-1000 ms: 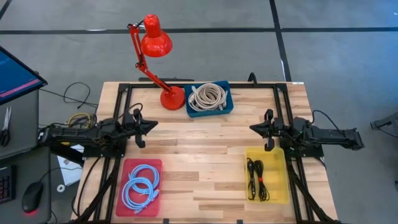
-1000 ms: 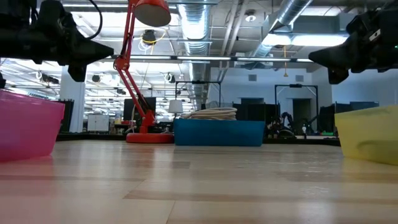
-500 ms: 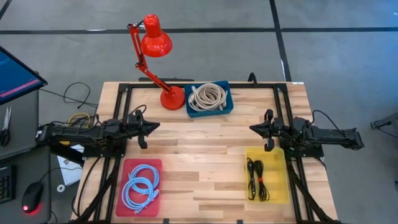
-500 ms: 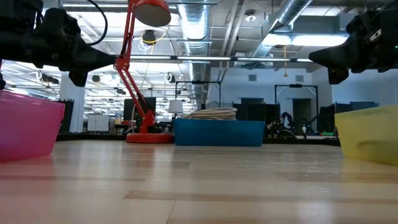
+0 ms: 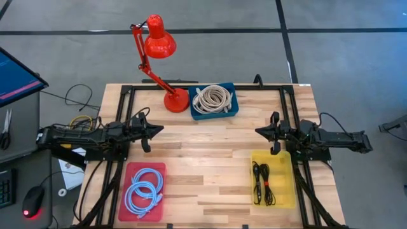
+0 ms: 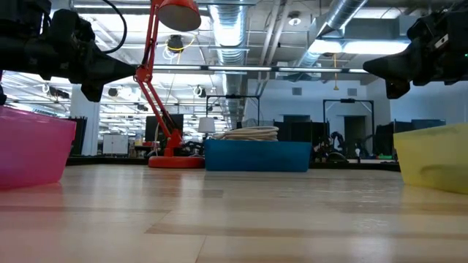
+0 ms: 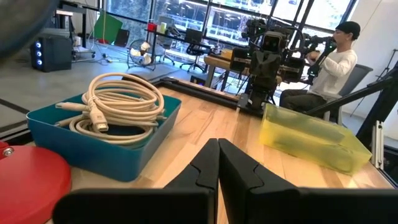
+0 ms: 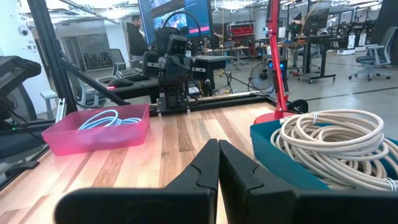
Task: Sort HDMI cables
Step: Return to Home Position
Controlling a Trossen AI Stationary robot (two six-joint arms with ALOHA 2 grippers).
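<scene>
The beige-white coils (image 5: 212, 98) lie in a blue tray (image 5: 231, 109) at the table's far middle. Light-blue coils (image 5: 144, 192) fill a pink tray (image 5: 130, 170) near left. Black folded bundles (image 5: 262, 183) rest in a yellow tray (image 5: 285, 164) near right. My left gripper (image 5: 155, 129) hovers shut above the table at mid left, beyond the pink tray. My right gripper (image 5: 259, 131) hovers shut at mid right, beyond the yellow tray. Both point toward the table's middle. The left wrist view shows the beige coils (image 7: 118, 106); the right wrist view shows them too (image 8: 336, 143).
A red desk lamp (image 5: 159, 44) stands on its base (image 5: 176, 100) just left of the blue tray. Bare wood (image 5: 203, 159) spans the table's middle. A seated person (image 7: 323, 65) shows beyond the table's right side in the left wrist view.
My left gripper has lowered slightly, then held still. The trays and cables have stayed in place.
</scene>
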